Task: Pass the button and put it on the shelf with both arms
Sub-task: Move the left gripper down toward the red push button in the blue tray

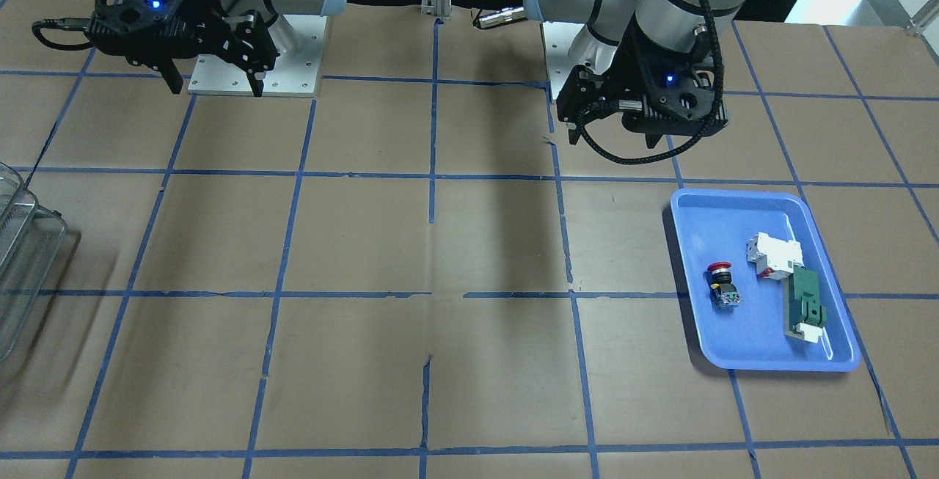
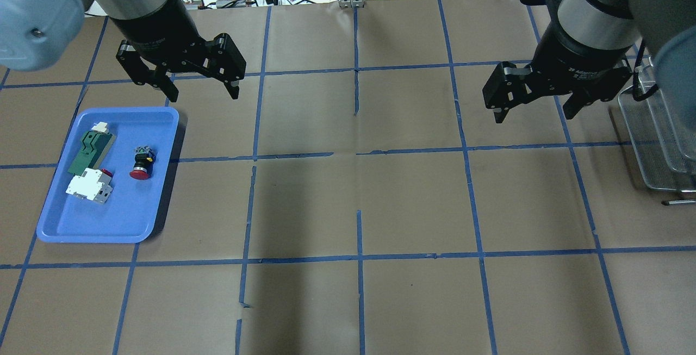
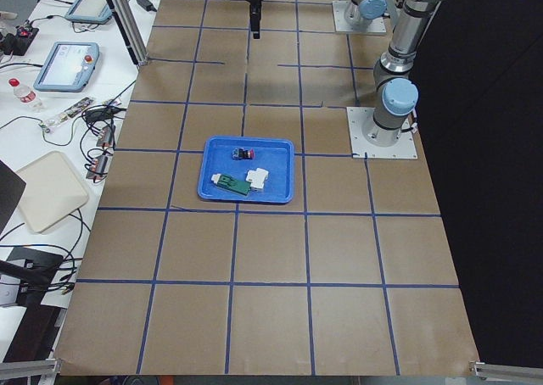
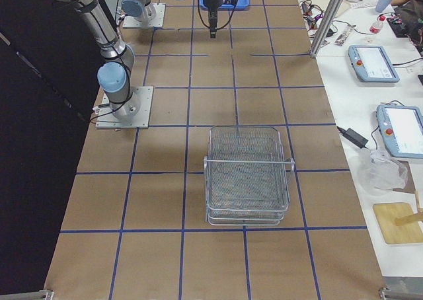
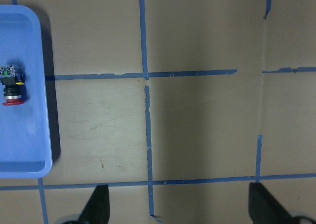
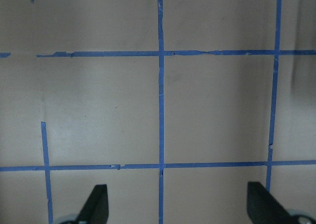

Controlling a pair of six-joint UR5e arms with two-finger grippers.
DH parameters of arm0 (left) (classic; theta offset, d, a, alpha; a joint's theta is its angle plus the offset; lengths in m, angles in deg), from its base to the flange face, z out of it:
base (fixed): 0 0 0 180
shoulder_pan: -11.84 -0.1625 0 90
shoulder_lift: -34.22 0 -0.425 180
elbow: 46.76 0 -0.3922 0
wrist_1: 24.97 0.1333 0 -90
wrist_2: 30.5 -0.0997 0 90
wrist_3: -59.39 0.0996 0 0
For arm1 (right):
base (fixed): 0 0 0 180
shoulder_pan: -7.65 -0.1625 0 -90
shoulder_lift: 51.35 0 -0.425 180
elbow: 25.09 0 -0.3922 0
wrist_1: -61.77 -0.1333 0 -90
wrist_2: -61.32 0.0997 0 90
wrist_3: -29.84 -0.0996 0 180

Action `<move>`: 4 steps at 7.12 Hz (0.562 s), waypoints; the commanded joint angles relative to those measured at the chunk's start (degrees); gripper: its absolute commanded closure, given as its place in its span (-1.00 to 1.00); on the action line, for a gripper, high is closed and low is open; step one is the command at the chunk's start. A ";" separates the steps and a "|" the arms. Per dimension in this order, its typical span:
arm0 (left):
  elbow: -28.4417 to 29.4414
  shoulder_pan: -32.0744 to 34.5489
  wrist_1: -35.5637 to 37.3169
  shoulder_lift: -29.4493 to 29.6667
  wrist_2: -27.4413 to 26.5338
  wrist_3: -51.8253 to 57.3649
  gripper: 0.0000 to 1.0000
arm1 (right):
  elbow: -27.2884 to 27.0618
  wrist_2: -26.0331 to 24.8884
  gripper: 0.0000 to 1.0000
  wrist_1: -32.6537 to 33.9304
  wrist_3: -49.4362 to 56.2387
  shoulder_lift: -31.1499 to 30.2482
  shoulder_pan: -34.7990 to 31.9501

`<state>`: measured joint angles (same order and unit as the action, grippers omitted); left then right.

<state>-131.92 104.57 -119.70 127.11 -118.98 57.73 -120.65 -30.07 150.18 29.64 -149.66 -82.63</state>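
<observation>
The button [image 1: 722, 284], with a red cap and a black body, lies on its side in a blue tray [image 1: 733, 207]. It also shows in the overhead view [image 2: 141, 164] and at the left edge of the left wrist view [image 5: 11, 86]. My left gripper [image 2: 204, 95] hovers open and empty beyond the tray's far right corner, apart from the button. My right gripper [image 2: 534, 116] hovers open and empty over bare table, just left of the wire-mesh shelf [image 2: 652, 137]. The shelf [image 4: 248, 174] is empty in the exterior right view.
In the tray [image 2: 109, 224], a white block with red marks [image 2: 89, 187] and a green flat part [image 2: 89, 151] lie left of the button. The table is brown paper with a blue tape grid. Both arm bases stand at the robot's edge.
</observation>
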 commanded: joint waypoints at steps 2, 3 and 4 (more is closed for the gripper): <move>0.35 -1.39 0.16 -0.35 0.06 1.13 -1.00 | 0.11 -0.10 -1.00 -0.08 0.02 -0.04 0.02; -0.43 -2.45 0.42 0.61 -0.20 2.09 -1.00 | 0.11 -0.19 -1.00 0.01 0.02 -0.04 0.02; -0.61 -4.89 0.51 1.93 -1.59 2.27 -1.00 | 0.11 -0.10 -1.00 0.01 0.02 -0.04 0.02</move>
<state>-132.20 102.01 -119.36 127.73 -119.46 59.47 -120.55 -30.20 150.16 29.66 -149.70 -82.63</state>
